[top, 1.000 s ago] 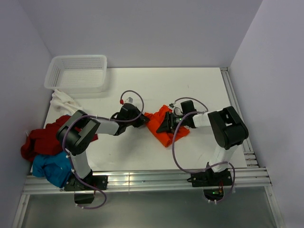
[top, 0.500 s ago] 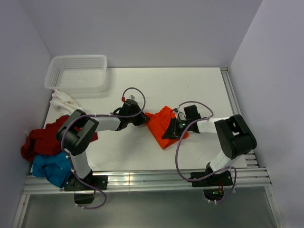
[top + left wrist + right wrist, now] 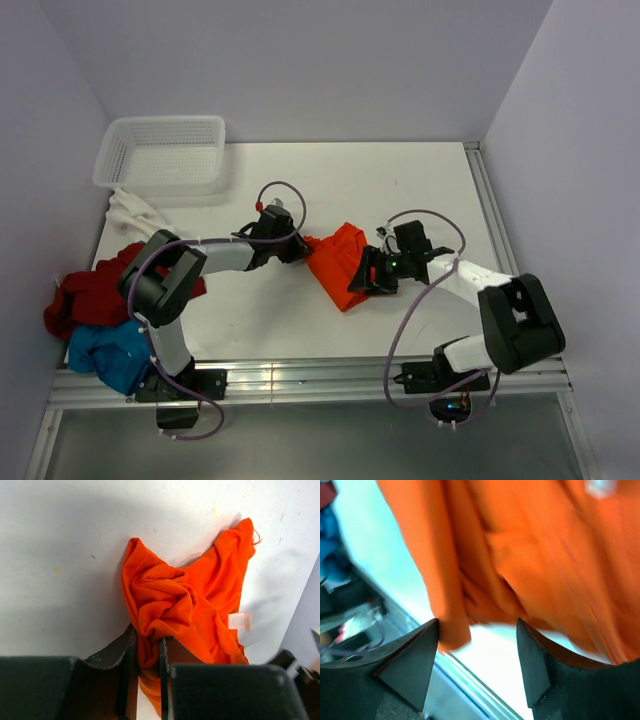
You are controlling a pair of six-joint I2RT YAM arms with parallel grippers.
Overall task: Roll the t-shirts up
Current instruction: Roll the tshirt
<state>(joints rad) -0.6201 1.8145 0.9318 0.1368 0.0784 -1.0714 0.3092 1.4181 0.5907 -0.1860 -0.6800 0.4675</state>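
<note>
The bright orange t-shirt [image 3: 338, 265] lies bunched in the middle of the white table. My left gripper [image 3: 300, 246] is at its left corner, and the left wrist view shows its jaws [image 3: 146, 642] shut on a fold of orange cloth [image 3: 185, 595]. My right gripper [image 3: 364, 277] sits at the shirt's near right edge. Its jaws [image 3: 477, 625] stand open, with orange cloth [image 3: 520, 545] just ahead and one fold hanging beside the left finger [image 3: 415, 655]. More t-shirts are heaped at the table's left edge: white [image 3: 135, 212], dark red [image 3: 85, 295] and blue [image 3: 110, 350].
A white mesh basket [image 3: 160, 150] stands at the far left corner. Aluminium rails run along the near edge [image 3: 300, 375] and the right edge [image 3: 495, 230]. Purple cables loop over both arms. Walls close in the left, far and right sides.
My right arm has swung its elbow out to the right and its gripper slid toward the shirt's near edge. The orange shirt shifted slightly. My left gripper kept its hold.
</note>
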